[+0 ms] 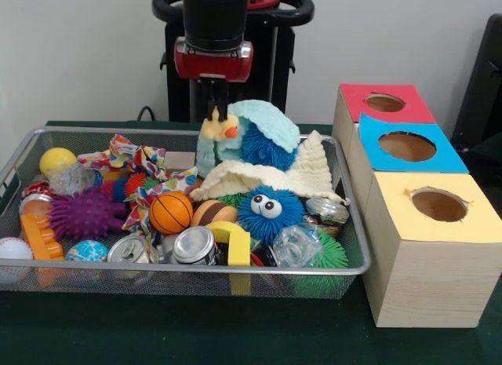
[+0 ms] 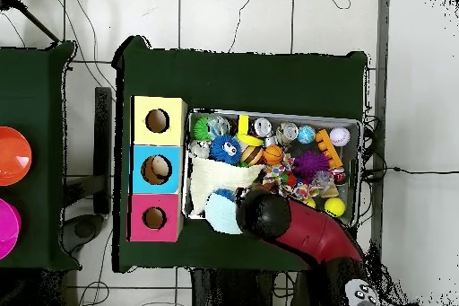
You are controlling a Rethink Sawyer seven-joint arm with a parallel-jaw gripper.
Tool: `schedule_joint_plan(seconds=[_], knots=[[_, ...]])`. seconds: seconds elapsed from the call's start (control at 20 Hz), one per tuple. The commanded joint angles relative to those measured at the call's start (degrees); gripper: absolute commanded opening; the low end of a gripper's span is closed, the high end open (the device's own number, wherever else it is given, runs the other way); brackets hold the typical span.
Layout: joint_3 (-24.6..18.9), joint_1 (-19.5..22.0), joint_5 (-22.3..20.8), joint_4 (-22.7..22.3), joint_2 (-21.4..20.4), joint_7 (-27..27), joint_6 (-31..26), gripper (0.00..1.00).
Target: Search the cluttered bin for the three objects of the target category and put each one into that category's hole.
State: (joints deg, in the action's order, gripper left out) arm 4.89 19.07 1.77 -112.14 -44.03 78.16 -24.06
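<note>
1. Gripper (image 1: 213, 98) is hanging at the far side of the wire basket (image 1: 345, 247), holding a yellow duck plush (image 1: 219, 129); its dark fingers are sitting close together, gripping the duck.
2. Duck plush is hanging from the fingers in front of a light blue fuzzy cloth (image 1: 271, 122), with a cream knitted cloth (image 1: 294, 173) draped below them.
3. Blue googly-eyed puffer ball (image 1: 269, 210), purple spiky ball (image 1: 82, 213), mini basketball (image 1: 170, 212), yellow ball (image 1: 57, 160) and two tin cans (image 1: 194, 245) are lying mixed in the basket.
4. Three wooden boxes are standing beside the basket, each with a round hole: red top (image 1: 408, 104), blue top (image 1: 376, 141), yellow top (image 1: 478, 220).
</note>
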Motion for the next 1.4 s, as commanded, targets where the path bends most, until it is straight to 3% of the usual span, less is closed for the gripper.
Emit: schedule_joint_plan(seconds=[0.05,0.4,0.8,1.05,1.4], knots=[[-1.15,-3.18,1.47,8.86,2.85,11.05,-9.82,0.0],[-2.2,-6.61,1.82,17.44,6.77,11.36,-15.39,0.0],[-0.25,-11.44,2.94,25.32,11.66,15.43,-16.76,0.0],[1.26,-13.03,3.37,27.1,12.14,16.1,-19.89,0.0],[4.26,-15.09,3.36,24.95,8.96,16.12,-24.66,0.0]])
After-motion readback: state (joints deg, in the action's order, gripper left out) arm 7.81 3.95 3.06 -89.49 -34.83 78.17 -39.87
